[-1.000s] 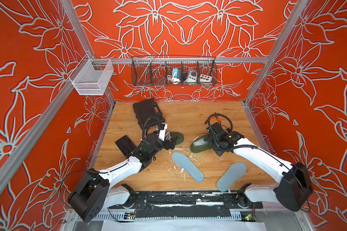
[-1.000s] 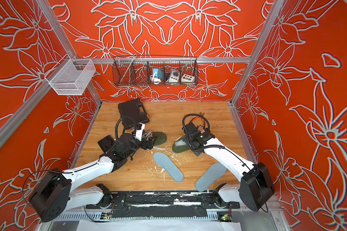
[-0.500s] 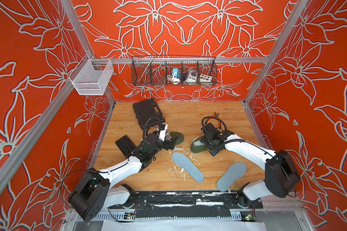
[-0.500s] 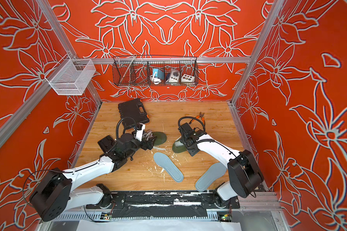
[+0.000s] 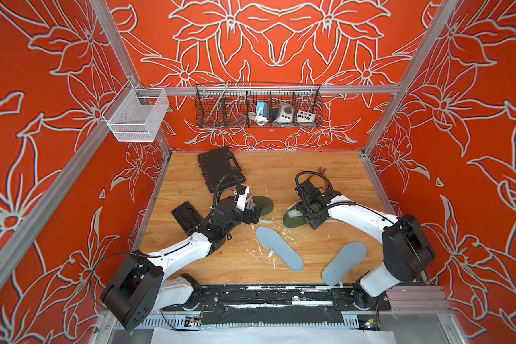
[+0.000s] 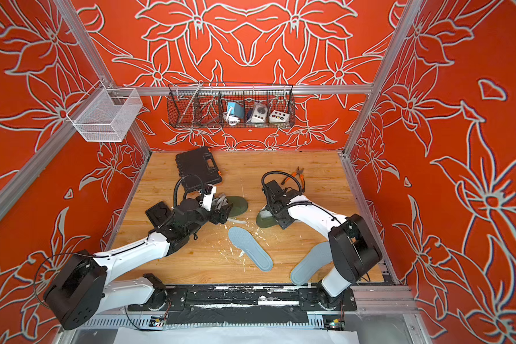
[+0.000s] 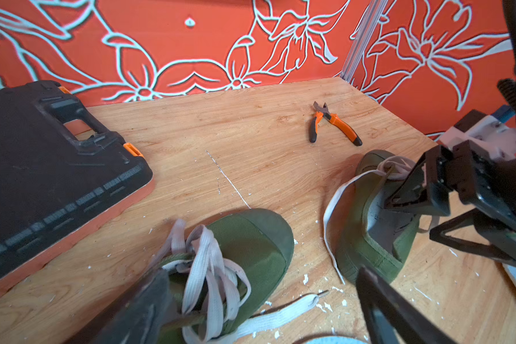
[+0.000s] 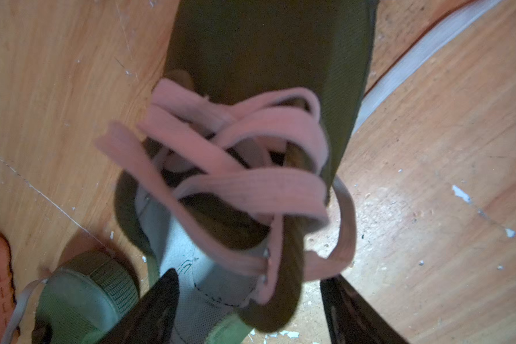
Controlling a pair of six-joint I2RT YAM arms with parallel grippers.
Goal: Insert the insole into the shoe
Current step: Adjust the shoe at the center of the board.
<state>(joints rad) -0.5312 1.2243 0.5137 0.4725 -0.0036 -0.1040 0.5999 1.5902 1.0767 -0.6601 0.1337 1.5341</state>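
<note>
Two green shoes with pale laces lie mid-table in both top views: the left shoe (image 5: 265, 205) (image 6: 239, 205) and the right shoe (image 5: 291, 219) (image 6: 264, 221). Two grey-blue insoles (image 5: 277, 247) (image 5: 344, 262) lie flat nearer the front. My left gripper (image 5: 253, 210) (image 7: 262, 309) hangs open over the left shoe's (image 7: 251, 244) laces. My right gripper (image 5: 304, 216) (image 8: 251, 309) stands open astride the right shoe's (image 8: 265, 44) side wall. One of its fingers (image 8: 152, 309) rests on the grey lining inside; the other stands outside above the wood, clear of the wall.
A black tool case (image 5: 221, 168) lies at the back left, and a flat black part (image 5: 186, 214) sits by my left arm. Orange-handled pliers (image 7: 331, 122) lie behind the right shoe. A wire basket (image 5: 258, 107) and a white mesh basket (image 5: 134, 119) hang on the walls. White flakes dot the wood.
My right gripper has shifted a little to the left over the right shoe, and its elbow has swung inward. Its jaws have narrowed slightly. The left arm has not moved.
</note>
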